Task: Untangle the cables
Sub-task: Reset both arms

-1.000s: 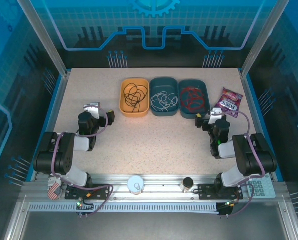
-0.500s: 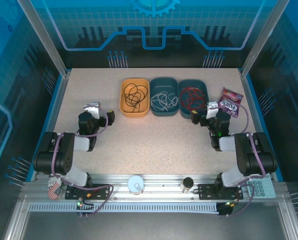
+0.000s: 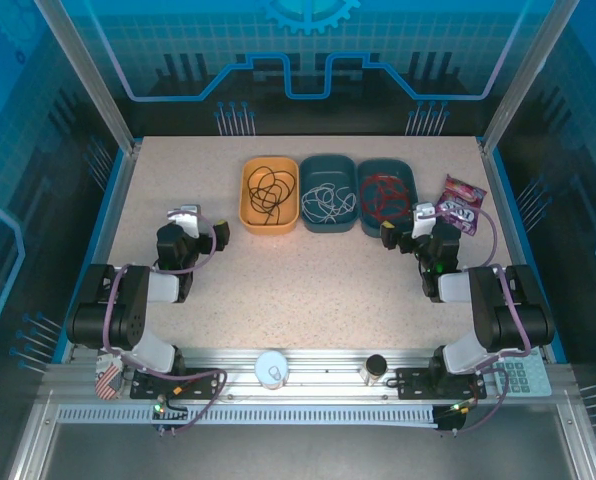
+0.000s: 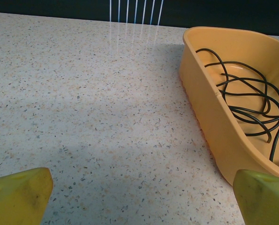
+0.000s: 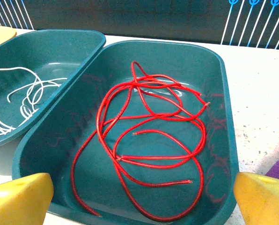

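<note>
Cables lie apart in three trays at the back. The black cable (image 3: pixel 270 188) is coiled in the orange tray (image 3: pixel 249 208), the white cable (image 3: pixel 325 200) in the middle teal tray (image 3: pixel 328 160), and the red cables (image 3: pixel 386 195) in the right teal tray (image 3: pixel 411 180). My left gripper (image 3: pixel 203 224) hangs open over bare table to the left of the orange tray (image 4: pixel 209 108), whose black cable (image 4: pixel 247 98) shows at the right. My right gripper (image 5: pixel 142 199) is open at the near rim of the teal tray (image 5: pixel 226 117), above the red cables (image 5: pixel 149 140). Neither holds anything.
A purple snack packet (image 3: pixel 460 203) lies right of the red cables' tray, close to my right wrist. A white roll (image 3: pixel 272 368) and a small dark cylinder (image 3: pixel 376 368) stand on the front rail. The white cable (image 5: pixel 22 98) sits in the neighbouring tray.
My right gripper has moved away from me, up to the near rim of the red cables' tray, and has since held still. The left arm has not moved.
</note>
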